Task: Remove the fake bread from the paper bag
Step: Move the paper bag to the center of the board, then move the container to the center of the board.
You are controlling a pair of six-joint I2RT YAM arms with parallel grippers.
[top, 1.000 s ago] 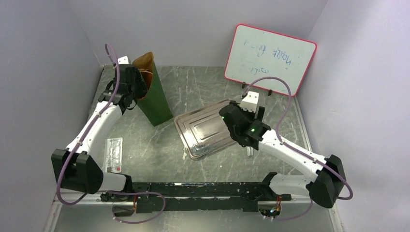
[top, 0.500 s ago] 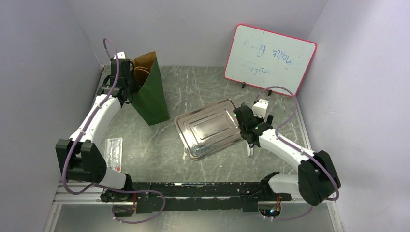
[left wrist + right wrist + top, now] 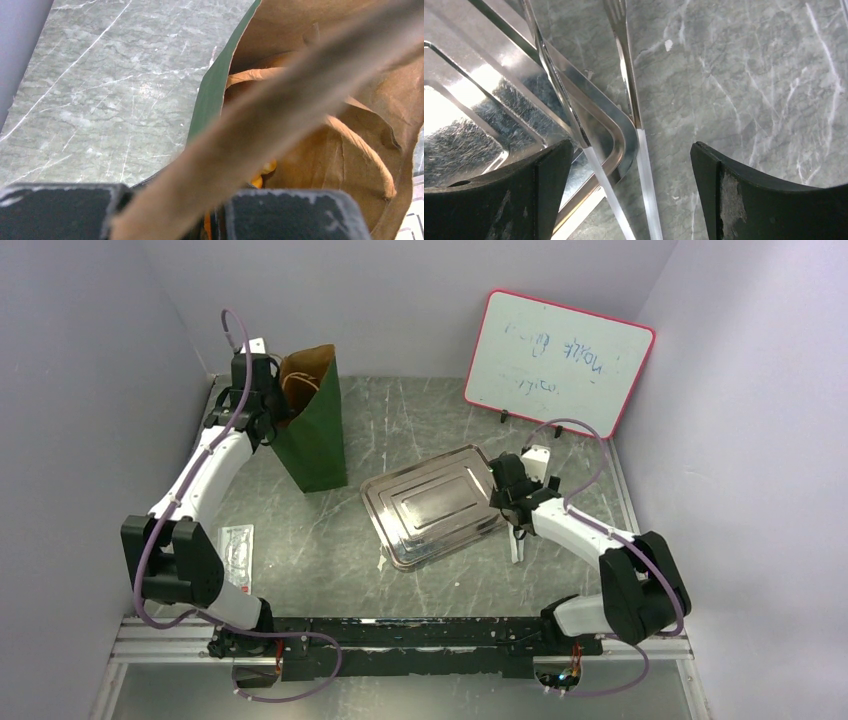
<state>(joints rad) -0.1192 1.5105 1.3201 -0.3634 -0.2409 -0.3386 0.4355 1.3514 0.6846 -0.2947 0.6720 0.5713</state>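
Note:
The paper bag (image 3: 318, 435), dark green outside and brown inside, stands at the back left with its mouth open. My left gripper (image 3: 262, 408) is at its left rim, shut on the rim with the tan cord handle (image 3: 280, 95) running between the fingers (image 3: 290, 215). A small bit of glossy orange fake bread (image 3: 268, 167) shows deep inside the paper bag (image 3: 345, 150); the rest is hidden. My right gripper (image 3: 507, 495) is open and low over the table, its jaws either side of the metal tongs (image 3: 631, 95) at the tray's right corner.
A flat silver tray (image 3: 432, 505) lies mid-table; its corner (image 3: 616, 145) sits under one tong arm. The tongs (image 3: 515, 540) lie right of it. A white packet (image 3: 236, 558) lies front left. A whiteboard (image 3: 557, 360) leans at the back right. Walls close in on both sides.
The left gripper has drawn the bag from leaning to nearly upright. The right arm has folded back and come down to the tongs beside the tray.

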